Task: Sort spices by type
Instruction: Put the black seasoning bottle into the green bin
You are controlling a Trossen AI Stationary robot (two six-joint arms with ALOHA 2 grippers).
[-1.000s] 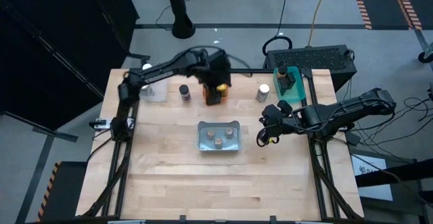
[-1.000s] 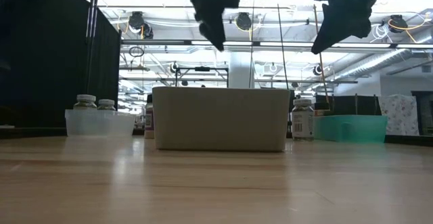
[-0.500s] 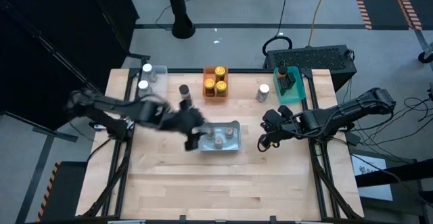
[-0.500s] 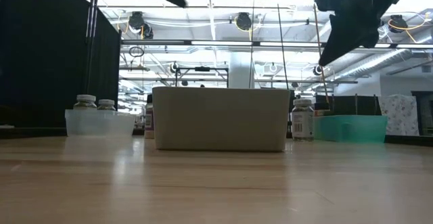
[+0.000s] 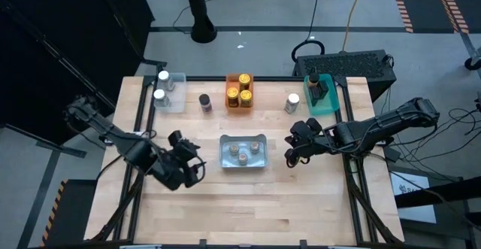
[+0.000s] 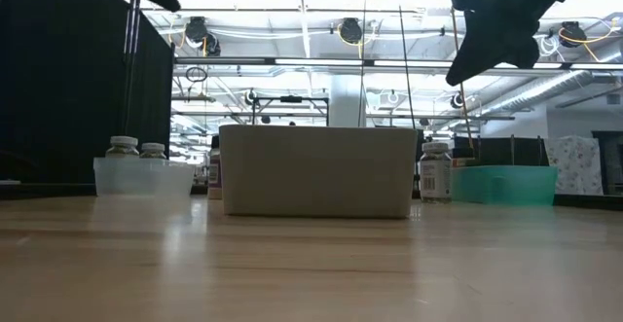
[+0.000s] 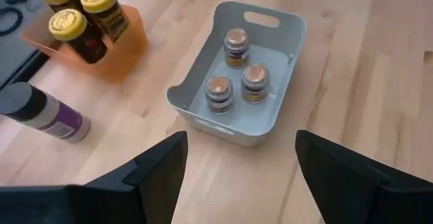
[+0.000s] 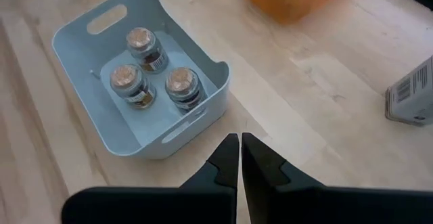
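My left gripper (image 5: 192, 166) hangs open and empty above the table's near-left part, left of the grey bin (image 5: 225, 159); its view (image 7: 240, 143) looks over that bin. My right gripper (image 5: 291, 157) hovers shut and empty just right of the grey bin (image 8: 203, 102). Three brown-lidded jars (image 7: 237, 75) stand in the grey bin. Three gold-lidded jars (image 5: 239, 91) stand in an orange bin. Two white-lidded jars (image 5: 160, 85) stand in a clear bin. A black-lidded jar (image 5: 205, 101) and a white-lidded jar (image 5: 291, 101) stand alone on the table.
A teal bin (image 5: 328, 104) at the far right holds a dark jar (image 5: 317, 89). The other bins line the far edge, with the grey bin nearer, at the table's middle. Bare wood (image 5: 248, 204) stretches along the near half. A big black box stands beyond the far-right corner.
My left arm has swung quickly from above the orange bin at the far edge, past the grey bin's left end, toward the near-left of the table. The orange bin with its gold-lidded jars has come into view. My right gripper has stayed nearly where it was.
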